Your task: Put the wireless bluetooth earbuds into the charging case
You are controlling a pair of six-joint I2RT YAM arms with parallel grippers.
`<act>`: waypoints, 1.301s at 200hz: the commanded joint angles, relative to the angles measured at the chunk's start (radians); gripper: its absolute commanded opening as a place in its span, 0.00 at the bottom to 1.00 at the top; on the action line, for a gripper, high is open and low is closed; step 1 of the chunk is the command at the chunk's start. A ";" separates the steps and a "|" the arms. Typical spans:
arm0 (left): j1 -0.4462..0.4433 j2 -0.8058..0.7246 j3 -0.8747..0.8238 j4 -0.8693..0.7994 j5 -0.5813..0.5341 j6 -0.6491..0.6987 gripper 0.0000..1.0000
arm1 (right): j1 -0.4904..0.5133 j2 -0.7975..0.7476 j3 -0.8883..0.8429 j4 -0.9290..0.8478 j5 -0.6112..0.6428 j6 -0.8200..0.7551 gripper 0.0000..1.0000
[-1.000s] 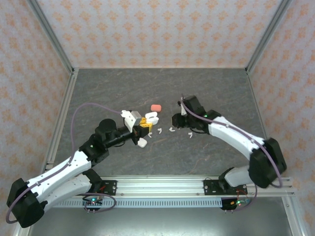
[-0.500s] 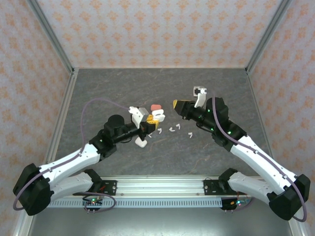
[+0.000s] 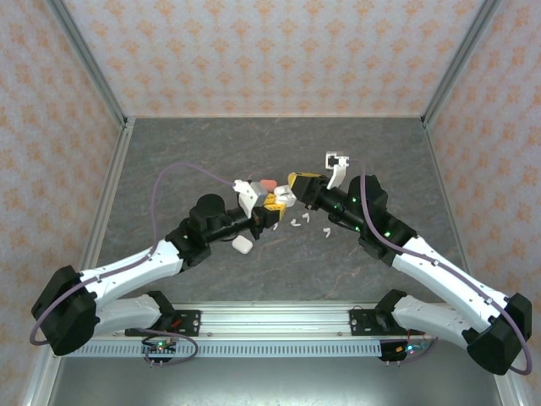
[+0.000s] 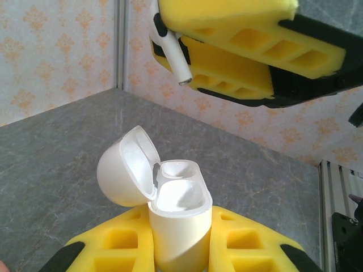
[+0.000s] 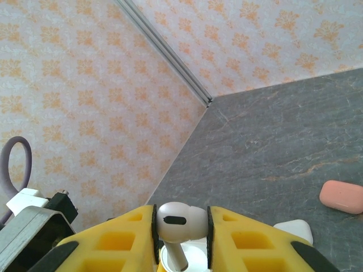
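Top external view: over the last second the two arms have closed on each other. The right arm (image 3: pixel 423 262), which was low beside the loose wireless bluetooth earbuds (image 3: pixel 297 222) on the bench (image 3: pixel 169 161), has lifted and swung toward the middle of the frame. The left arm (image 3: pixel 135 268) has pushed forward to meet it. Their yellow tips, well apart a second ago, now sit just beside each other a little above centre. The white case (image 3: pixel 243 244) lying on the bench below them and the coral case (image 3: pixel 267 183) have not moved.

Left wrist view: the left jaws are closed on the body of the charging case (image 4: pixel 178 226) at bottom centre. It is held upright, its lid (image 4: pixel 127 170) swung open to the left, and both wells look empty. At the top of the frame the right jaws pinch one white earbud (image 4: pixel 173 51). Its stem slants down past the pads, above the open case and apart from it. Right wrist view: the same earbud (image 5: pixel 180 222) is clamped between the pads at bottom centre, with the case rim (image 5: pixel 190 259) showing just under the stem.

So the pickup is done and the earbud has been brought over the case, but nothing is inserted yet. The stem looks tilted and set a little to the left of the wells, so it probably needs lining up with one well before it goes down. Several earbuds remain on the bench.
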 commanded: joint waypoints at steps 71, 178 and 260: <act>-0.022 0.039 0.062 0.090 -0.060 -0.013 0.00 | 0.038 0.005 -0.032 0.015 0.049 -0.018 0.26; -0.027 0.048 0.065 0.090 -0.080 -0.014 0.00 | 0.074 0.051 -0.030 0.009 0.053 -0.025 0.26; -0.027 0.040 0.050 0.089 -0.115 -0.017 0.00 | 0.091 0.056 -0.020 0.027 0.001 -0.025 0.26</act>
